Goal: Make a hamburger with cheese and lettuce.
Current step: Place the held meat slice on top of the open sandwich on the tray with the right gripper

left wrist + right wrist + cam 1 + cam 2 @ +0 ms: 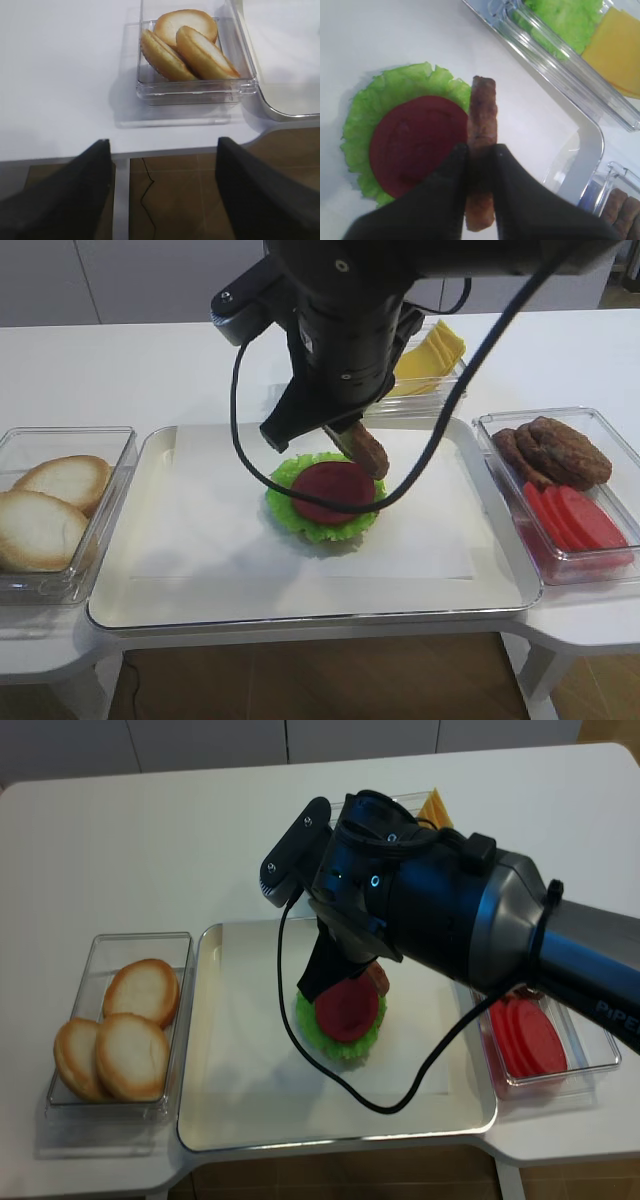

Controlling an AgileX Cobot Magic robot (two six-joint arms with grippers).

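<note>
I see the hamburger (322,496), lettuce and tomato, mid-tray (180,580). My right gripper (481,150) pinches a brown patty (482,135) edge-on just above its rim. The left gripper (162,190) hangs open near the bun halves (185,45)

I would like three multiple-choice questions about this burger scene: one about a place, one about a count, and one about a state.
1. Where does the red tomato disc lie?
A. on the lettuce in the white tray
B. in the bun container
C. on the cheese

2. How many bun halves are in the left container?
A. one
B. three
C. five

3. What is the state of the right gripper?
A. open and empty
B. shut on the patty
C. shut on a cheese slice

Answers:
1. A, the disc rests on the green leaf in the tray.
2. B, the overhead view shows three.
3. B, the right wrist view shows the fingers pinching the brown patty on edge.
</note>
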